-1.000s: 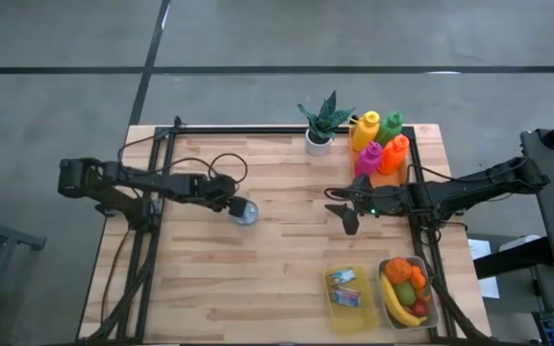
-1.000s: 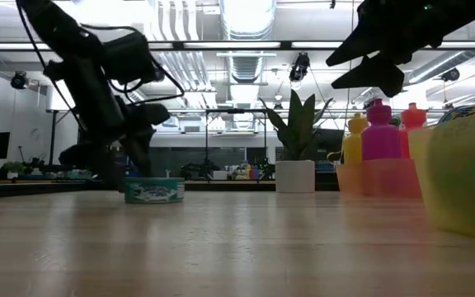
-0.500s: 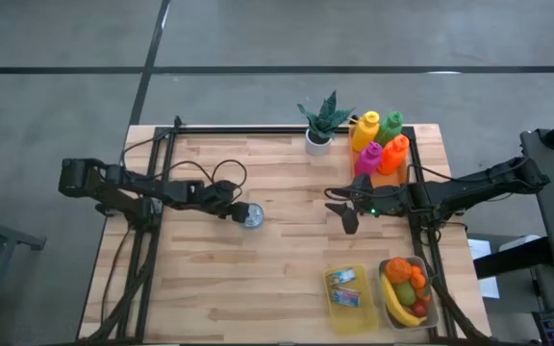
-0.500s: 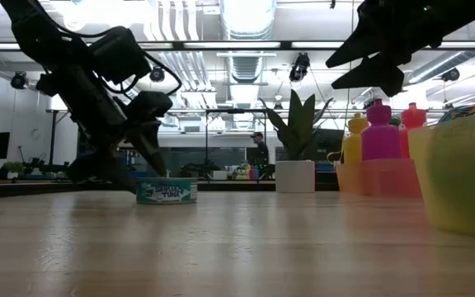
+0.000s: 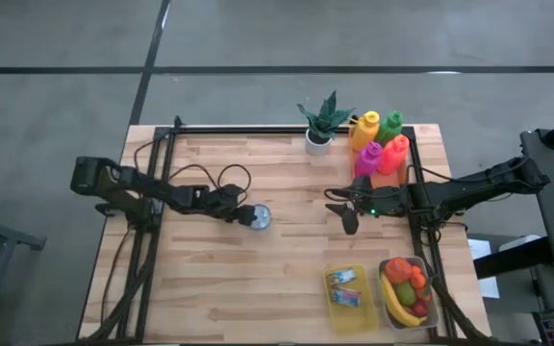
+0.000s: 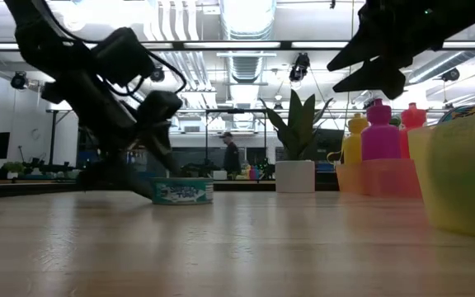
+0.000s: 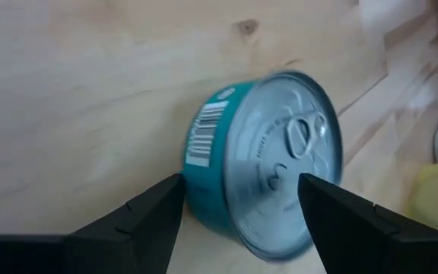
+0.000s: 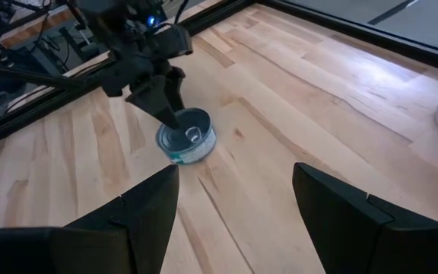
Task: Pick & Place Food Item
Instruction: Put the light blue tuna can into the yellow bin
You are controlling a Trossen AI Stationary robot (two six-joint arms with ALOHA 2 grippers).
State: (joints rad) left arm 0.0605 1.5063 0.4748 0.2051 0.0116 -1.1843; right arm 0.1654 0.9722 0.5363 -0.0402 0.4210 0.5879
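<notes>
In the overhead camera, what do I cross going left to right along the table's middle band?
Left gripper with its dark fingers around the teal round tin can → bare light wooden tabletop → right gripper, open and empty, hovering near the colourful plastic bottles.

Left gripper (image 5: 242,213) has advanced across the desk (image 5: 287,279) toward the right arm's side, and the tuna can (image 5: 258,217) between its jaws has travelled with it, base on the wood, from nearer the left frame rails to a spot closer to mid-desk. In the room behind, a person (image 6: 231,157) has walked leftward.
</notes>
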